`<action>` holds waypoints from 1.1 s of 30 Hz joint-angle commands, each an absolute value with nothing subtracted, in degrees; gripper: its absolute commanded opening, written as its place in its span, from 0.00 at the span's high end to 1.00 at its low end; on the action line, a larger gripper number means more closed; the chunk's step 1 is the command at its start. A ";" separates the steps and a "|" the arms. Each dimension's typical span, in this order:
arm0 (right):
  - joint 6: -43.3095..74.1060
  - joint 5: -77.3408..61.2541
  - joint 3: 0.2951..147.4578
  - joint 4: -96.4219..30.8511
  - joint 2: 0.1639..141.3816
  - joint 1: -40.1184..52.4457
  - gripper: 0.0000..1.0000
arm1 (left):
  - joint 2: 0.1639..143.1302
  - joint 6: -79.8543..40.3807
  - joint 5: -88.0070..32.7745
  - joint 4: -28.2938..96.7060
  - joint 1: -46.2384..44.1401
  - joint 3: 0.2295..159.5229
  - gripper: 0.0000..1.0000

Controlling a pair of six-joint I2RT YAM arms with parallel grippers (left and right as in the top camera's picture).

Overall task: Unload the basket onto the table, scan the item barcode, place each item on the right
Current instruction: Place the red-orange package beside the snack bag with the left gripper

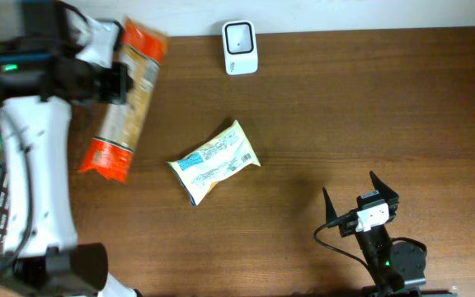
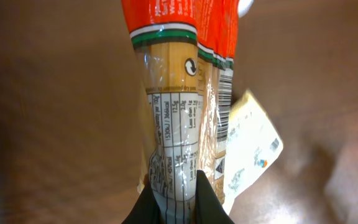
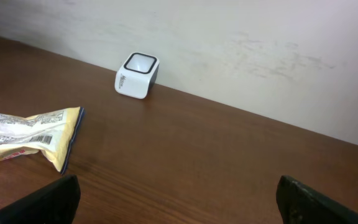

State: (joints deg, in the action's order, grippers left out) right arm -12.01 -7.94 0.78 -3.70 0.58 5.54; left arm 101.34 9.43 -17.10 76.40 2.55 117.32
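The item, a long clear pasta packet with orange ends, hangs above the table's left side. My left gripper is shut on its upper part. In the left wrist view the black fingers pinch the packet, and a barcode shows along its right edge. The white scanner stands at the table's far edge, to the right of the packet; it also shows in the right wrist view as a small box. My right gripper rests open and empty at the near right.
A yellow snack packet lies flat in the middle of the table, below and right of the held packet, and its barcode side faces the right wrist camera. A pale wall rises behind the scanner.
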 commanded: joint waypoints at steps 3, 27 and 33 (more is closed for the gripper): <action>-11.77 -7.66 0.32 -3.86 0.19 5.13 0.01 | 101.69 2.09 -17.61 65.58 -1.45 97.56 1.00; -11.77 -7.66 0.32 -3.86 0.19 5.13 0.01 | 94.52 9.89 -19.59 56.05 -1.45 107.55 0.01; -11.77 -7.66 0.32 -3.86 0.19 5.13 0.01 | 89.73 4.56 -0.80 57.52 9.85 117.05 0.02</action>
State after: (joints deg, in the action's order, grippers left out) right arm -11.99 -7.94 0.78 -3.73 0.58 5.54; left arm 91.70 7.29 -14.02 56.53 4.14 115.04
